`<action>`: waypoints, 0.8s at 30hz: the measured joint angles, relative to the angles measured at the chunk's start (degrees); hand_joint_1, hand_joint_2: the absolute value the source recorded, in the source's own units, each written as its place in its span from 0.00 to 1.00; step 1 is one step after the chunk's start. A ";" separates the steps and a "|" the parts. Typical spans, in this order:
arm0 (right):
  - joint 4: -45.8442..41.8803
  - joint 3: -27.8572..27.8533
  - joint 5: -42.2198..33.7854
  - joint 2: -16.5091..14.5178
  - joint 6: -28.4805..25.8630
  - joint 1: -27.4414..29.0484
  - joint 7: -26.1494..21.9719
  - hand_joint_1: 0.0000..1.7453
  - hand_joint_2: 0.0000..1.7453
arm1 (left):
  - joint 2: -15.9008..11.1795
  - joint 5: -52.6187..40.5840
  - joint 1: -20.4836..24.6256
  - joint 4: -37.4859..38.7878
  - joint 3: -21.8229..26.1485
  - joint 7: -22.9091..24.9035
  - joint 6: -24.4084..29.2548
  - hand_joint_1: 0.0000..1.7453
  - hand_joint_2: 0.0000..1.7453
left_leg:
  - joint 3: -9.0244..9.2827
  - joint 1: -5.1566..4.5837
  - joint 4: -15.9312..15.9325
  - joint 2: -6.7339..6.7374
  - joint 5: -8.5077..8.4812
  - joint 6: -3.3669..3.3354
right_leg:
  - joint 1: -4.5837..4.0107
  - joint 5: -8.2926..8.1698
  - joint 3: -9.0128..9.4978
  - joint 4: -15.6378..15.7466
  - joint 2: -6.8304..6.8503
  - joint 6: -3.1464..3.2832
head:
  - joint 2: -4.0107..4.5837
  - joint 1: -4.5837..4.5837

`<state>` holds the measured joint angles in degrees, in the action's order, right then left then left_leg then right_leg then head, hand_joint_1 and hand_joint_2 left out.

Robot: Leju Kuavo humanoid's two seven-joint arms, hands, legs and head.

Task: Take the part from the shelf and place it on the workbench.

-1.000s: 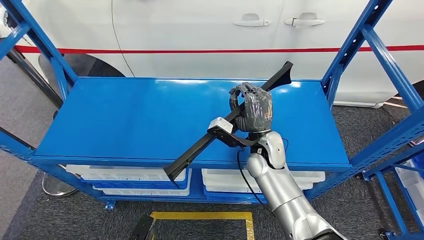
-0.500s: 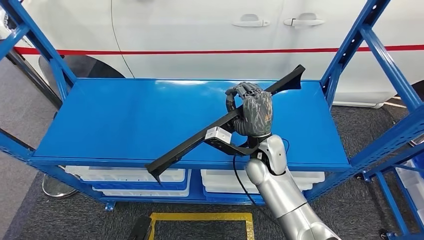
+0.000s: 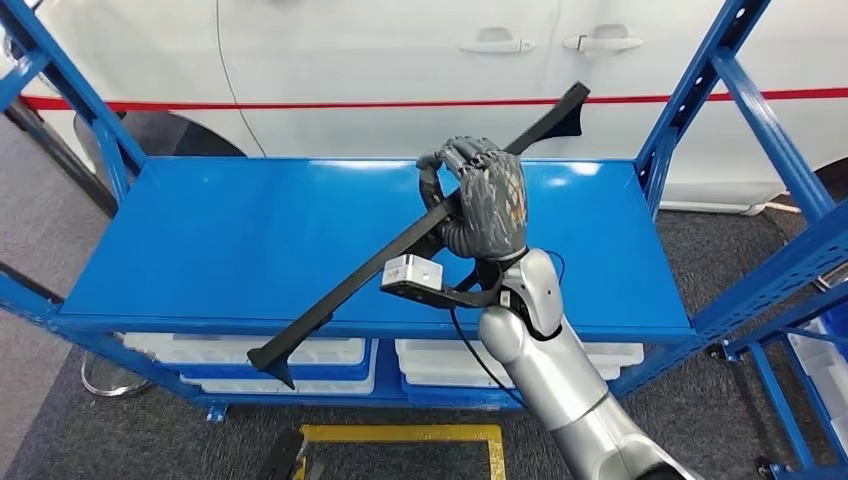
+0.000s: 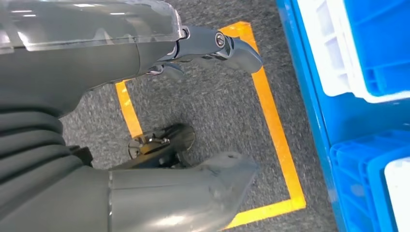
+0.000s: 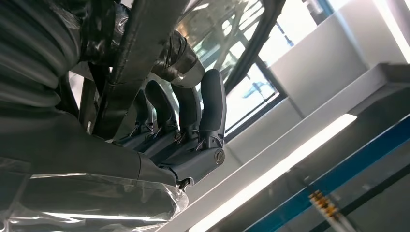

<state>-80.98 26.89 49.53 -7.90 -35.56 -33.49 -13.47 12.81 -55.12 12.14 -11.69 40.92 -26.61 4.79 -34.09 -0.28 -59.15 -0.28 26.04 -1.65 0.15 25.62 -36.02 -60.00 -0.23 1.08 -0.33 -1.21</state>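
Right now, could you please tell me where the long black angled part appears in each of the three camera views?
Head view: the long black angled part runs diagonally from lower left to upper right above the blue metal shelf, gripped near its middle by the right hand.
Left wrist view: not in it.
Right wrist view: the part crosses the upper left, with fingers wrapped around it.
Shared landmark: the right hand gripping the part.

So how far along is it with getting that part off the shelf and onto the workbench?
Done: the right hand grips the long black part near its middle. In hand: the part is tilted above the blue shelf, one end out past the front edge, so it looks lifted rather than resting. The left hand hangs over the floor, holding nothing. Left: carrying it to the workbench and setting it down.
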 joint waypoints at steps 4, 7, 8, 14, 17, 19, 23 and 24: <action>-1.93 2.57 -1.56 -0.52 0.70 -0.94 -0.07 1.00 1.00 | 0.01 0.46 -0.23 0.00 0.36 -0.47 -0.50 0.00 1.00 | 0.76 0.65 1.98 0.04 -0.99 -0.53 | -0.02 2.02 -0.98 -2.54 0.09 -1.18 | 0.00 0.06; -2.83 3.99 -3.54 -0.58 0.88 -1.51 -0.31 1.00 1.00 | 0.02 -0.14 -0.39 0.00 0.48 -0.61 -0.15 0.00 1.00 | 0.89 0.77 2.12 0.10 -1.10 -0.68 | 0.33 6.85 -5.60 -12.68 0.10 -1.71 | 0.00 0.11; -3.12 4.51 -4.26 -0.58 1.06 -1.46 -0.33 1.00 1.00 | 0.04 -0.57 -0.61 0.00 0.48 -0.63 0.23 0.00 1.00 | 0.90 0.76 2.06 0.10 -1.05 -0.68 | 0.42 7.11 -6.48 -14.45 0.11 -1.83 | 0.00 0.11; -4.85 6.78 -5.74 -0.61 1.85 -1.46 -0.19 1.00 1.00 | 0.61 -1.34 -1.30 0.00 0.33 -0.70 1.21 0.00 1.00 | 0.49 0.51 0.70 -0.16 -0.15 0.32 | 0.36 0.30 0.59 0.01 0.10 -1.18 | 0.00 0.10; -4.79 7.01 -6.03 -0.61 1.31 -0.72 0.17 1.00 1.00 | 0.65 -0.44 -1.52 0.00 0.33 -0.40 -0.18 0.00 1.00 | 0.33 0.56 0.45 -0.15 0.12 1.06 | 0.33 0.31 0.69 0.42 -0.03 -0.41 | 0.00 0.09; -4.54 7.08 -5.91 -0.58 0.81 -0.18 0.28 1.00 1.00 | 0.65 0.10 -1.58 0.00 0.34 -0.07 -0.98 0.00 1.00 | -0.74 0.64 -2.12 -0.09 1.97 1.61 | 0.58 0.15 0.88 0.74 0.07 0.20 | 0.00 0.08; -3.56 7.22 -5.25 -0.56 0.56 0.99 0.39 1.00 1.00 | 0.64 0.70 -1.79 0.00 0.46 1.68 -0.71 0.00 1.00 | -6.83 0.92 -15.03 -0.05 7.23 2.36 | 0.56 0.16 0.91 0.76 0.20 0.60 | 0.00 0.05; -3.21 7.25 -5.16 -0.56 0.59 1.26 0.39 1.00 1.00 | 0.64 0.87 -1.83 0.00 0.55 2.11 -0.44 0.00 1.00 | -7.05 0.93 -15.25 -0.05 6.56 2.36 | 0.55 0.18 0.91 0.74 0.18 0.62 | 0.00 0.05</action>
<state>-84.18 34.15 44.37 -8.45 -34.97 -32.23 -13.08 13.45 -54.25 10.30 -11.69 41.47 -24.49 4.35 -41.15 0.65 -74.40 -0.33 32.59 0.70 0.70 25.80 -35.11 -59.26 -0.05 1.70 -0.33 -1.16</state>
